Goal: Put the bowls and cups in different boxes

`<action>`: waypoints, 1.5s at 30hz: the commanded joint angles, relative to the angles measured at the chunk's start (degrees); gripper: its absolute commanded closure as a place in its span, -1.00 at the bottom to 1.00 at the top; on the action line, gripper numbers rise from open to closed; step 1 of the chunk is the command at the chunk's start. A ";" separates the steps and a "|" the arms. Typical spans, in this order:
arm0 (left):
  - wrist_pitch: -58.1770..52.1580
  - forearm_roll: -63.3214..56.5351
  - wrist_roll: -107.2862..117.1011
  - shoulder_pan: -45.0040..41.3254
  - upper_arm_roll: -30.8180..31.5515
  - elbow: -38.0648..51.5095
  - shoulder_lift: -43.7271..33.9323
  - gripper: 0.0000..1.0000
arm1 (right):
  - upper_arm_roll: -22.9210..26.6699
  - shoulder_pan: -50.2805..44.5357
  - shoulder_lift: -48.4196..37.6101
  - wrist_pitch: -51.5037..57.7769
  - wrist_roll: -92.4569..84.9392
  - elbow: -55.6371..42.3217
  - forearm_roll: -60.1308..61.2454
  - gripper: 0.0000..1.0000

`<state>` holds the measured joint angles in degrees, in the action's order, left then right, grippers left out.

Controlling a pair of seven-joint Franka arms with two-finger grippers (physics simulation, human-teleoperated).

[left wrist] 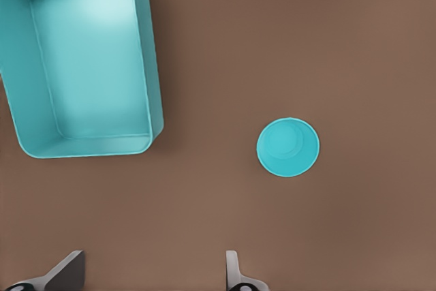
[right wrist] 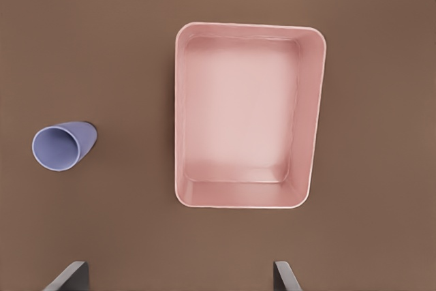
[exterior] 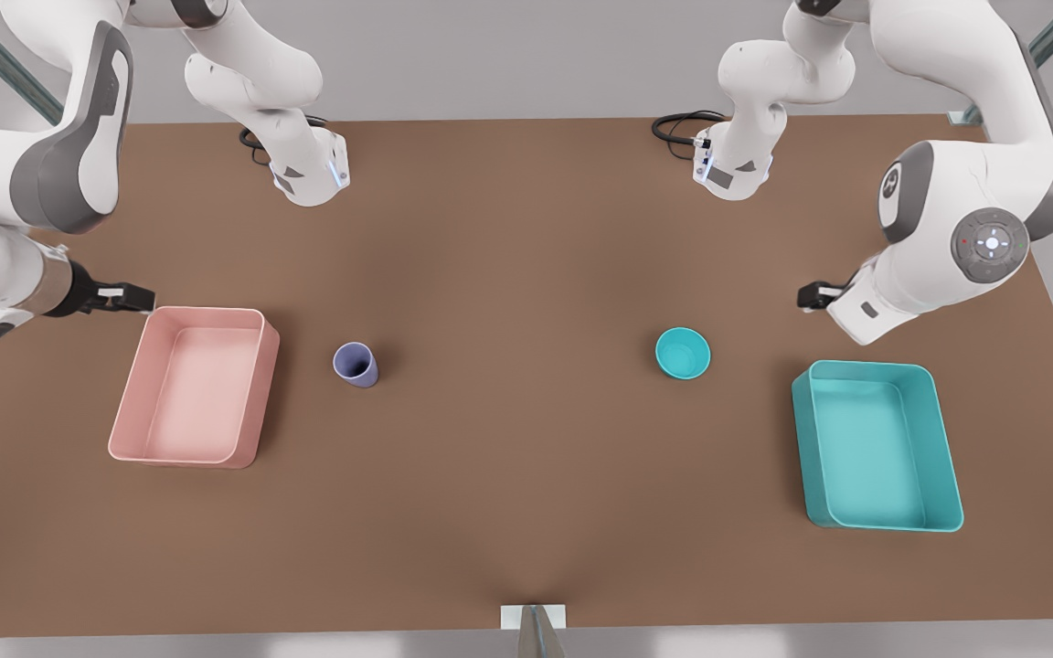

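Two grippers hang over the table with nothing in them. Our left gripper (left wrist: 153, 274) sits on the front view's right; its fingers (left wrist: 233, 270) stand wide apart, empty, above bare brown table (exterior: 508, 274). Just ahead of it we see the teal bowl (left wrist: 287, 147), upright on the table, and beside that, apart from it, the teal box (left wrist: 88, 66), which is empty. In the front view the bowl (exterior: 683, 353) lies between this gripper (exterior: 810, 295) and the table's middle, near the box (exterior: 876, 446).

Our right gripper (right wrist: 180, 277), on the front view's left, is likewise spread and holds nothing. Below it lies the pale pink box (right wrist: 248, 114), empty, and off to one side the lavender cup (right wrist: 63, 145), standing upright and well clear of the box's wall. The front view shows this gripper (exterior: 129, 297) just past the pink box's (exterior: 193, 384) far corner.

We judge the task to be at its start: neither piece is lifted. Next, each gripper must shift over its piece, descend, and close on a rim or wall. The cup's narrow body should suit a grasp across it; the shallow bowl probably calls for a rim pinch.
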<state>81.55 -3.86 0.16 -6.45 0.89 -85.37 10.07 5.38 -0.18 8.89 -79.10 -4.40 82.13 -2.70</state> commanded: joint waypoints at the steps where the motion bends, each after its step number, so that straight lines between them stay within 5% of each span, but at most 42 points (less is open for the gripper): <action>1: 1.07 -0.45 6.44 -0.14 -0.09 0.02 -0.05 -1.00 | -0.02 0.01 -0.63 -1.67 -1.58 0.31 -0.03 -1.00; 5: 1.59 1.13 6.70 -0.14 -0.09 -0.33 1.79 -1.00 | -0.37 -4.74 4.91 0.79 -0.96 0.31 1.03 -1.00; 8: 29.97 16.07 6.17 -0.23 -0.80 -20.36 5.49 -1.00 | -0.37 -6.49 5.00 -6.85 -0.08 7.60 2.35 -1.00; 11: 37.72 17.22 -4.63 -0.14 -1.15 -28.45 7.95 -1.00 | -0.46 -6.50 3.95 -18.45 0.36 16.04 3.05 -1.00; 18: 40.53 27.58 -21.78 0.57 -1.33 -31.62 12.96 -1.00 | -0.46 -11.68 2.62 -44.82 7.47 31.42 7.53 -1.00; 32: 41.94 28.03 -28.28 -1.02 -0.01 -31.44 18.50 -0.96 | -0.55 -16.43 7.02 -53.44 12.93 39.24 10.78 -1.00; 33: 42.02 28.03 -28.28 -1.10 -0.01 -31.35 18.67 -0.87 | -0.55 -16.51 6.93 -53.44 12.93 39.86 10.70 -1.00; 35: 42.02 28.12 -28.28 -1.02 -0.09 -31.27 18.67 0.08 | -0.72 -16.95 6.32 -52.82 12.93 40.47 10.78 -1.00; 36: 41.94 28.20 -28.19 -1.02 -0.01 -31.18 18.67 0.27 | -0.90 -17.22 6.23 -52.65 12.92 40.83 10.78 -1.00; 39: 41.76 30.58 -28.19 -0.93 -0.09 -31.18 18.58 0.38 | -0.81 -17.39 6.05 -52.56 12.84 42.06 10.78 -1.00; 40: 41.67 30.75 -28.19 -0.93 -0.09 -30.91 18.58 0.57 | -0.90 -17.31 6.31 -52.65 12.75 42.15 10.70 -1.00; 44: 39.57 30.14 -27.75 -0.75 -0.88 -29.95 17.01 0.57 | -0.90 -17.57 9.74 -53.35 12.49 41.18 10.78 -1.00; 45: 31.75 22.68 -27.14 -0.67 -5.71 -26.53 12.61 0.57 | -0.90 -17.31 10.53 -53.44 12.13 41.18 10.87 -1.00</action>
<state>120.41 23.17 -22.42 -7.34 -3.52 -112.25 24.27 4.48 -17.56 18.91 -131.93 5.80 123.43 8.00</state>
